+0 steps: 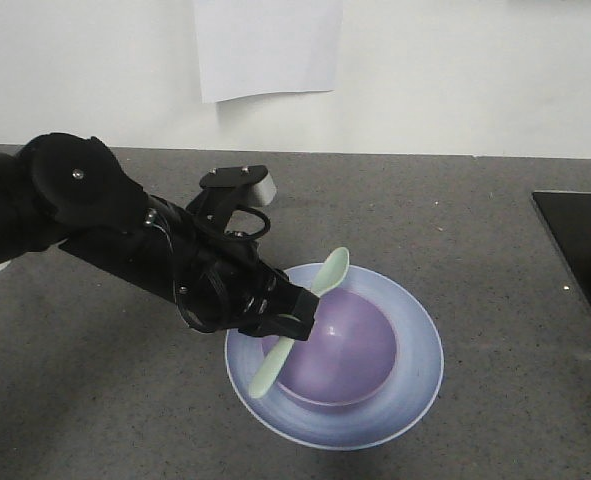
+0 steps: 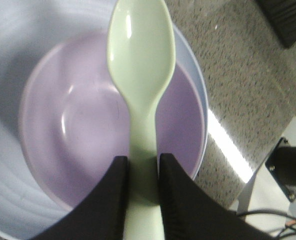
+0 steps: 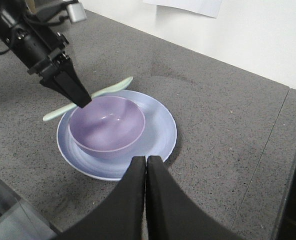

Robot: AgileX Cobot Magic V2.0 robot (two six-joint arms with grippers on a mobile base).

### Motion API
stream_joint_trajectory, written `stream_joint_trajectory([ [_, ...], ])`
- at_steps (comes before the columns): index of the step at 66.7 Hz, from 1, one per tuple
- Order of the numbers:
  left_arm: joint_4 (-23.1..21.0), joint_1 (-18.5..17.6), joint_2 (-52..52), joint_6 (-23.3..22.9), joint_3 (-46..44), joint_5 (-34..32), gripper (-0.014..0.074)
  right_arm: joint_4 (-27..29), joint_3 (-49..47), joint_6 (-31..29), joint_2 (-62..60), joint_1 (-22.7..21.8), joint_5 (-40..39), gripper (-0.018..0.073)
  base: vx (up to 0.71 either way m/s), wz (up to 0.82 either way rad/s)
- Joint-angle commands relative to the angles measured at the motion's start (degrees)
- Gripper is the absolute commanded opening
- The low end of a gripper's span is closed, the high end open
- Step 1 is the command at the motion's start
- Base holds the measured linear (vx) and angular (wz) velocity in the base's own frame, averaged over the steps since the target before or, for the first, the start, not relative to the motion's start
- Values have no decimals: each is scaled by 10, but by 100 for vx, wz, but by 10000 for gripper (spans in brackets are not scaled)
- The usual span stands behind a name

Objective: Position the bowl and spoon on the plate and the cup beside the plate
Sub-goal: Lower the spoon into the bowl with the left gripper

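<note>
The spoon (image 2: 141, 100) is sitting pinched by its handle in the left gripper (image 2: 142, 185), its head reaching forward over the bowl (image 1: 337, 345) below, which is resting on the plate (image 1: 415, 370); the right gripper (image 3: 146, 172) is hanging pressed together.

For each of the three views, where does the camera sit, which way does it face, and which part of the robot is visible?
Exterior front-facing: high, looking down at the plate and bowl; left arm shows.
Left wrist: behind the left tool, facing down into the bowl; its fingers clamp the spoon.
Right wrist: behind the shut, empty right tool, facing across the counter toward the left arm.
All three share the bowl, plate and spoon.
</note>
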Motion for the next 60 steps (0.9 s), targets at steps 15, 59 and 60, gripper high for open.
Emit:
stream_joint_trajectory([
  [15, -15, -2, -9, 0, -15, 19, -7, 0, -10, 0, 7, -2, -34, -5, 0, 0],
  [59, -39, -2, -9, 11, -15, 20, 109, -2, -10, 0, 7, -2, -34, -5, 0, 0],
  [60, -42, -2, -9, 11, -15, 20, 117, -2, -10, 0, 7, -2, -34, -5, 0, 0],
])
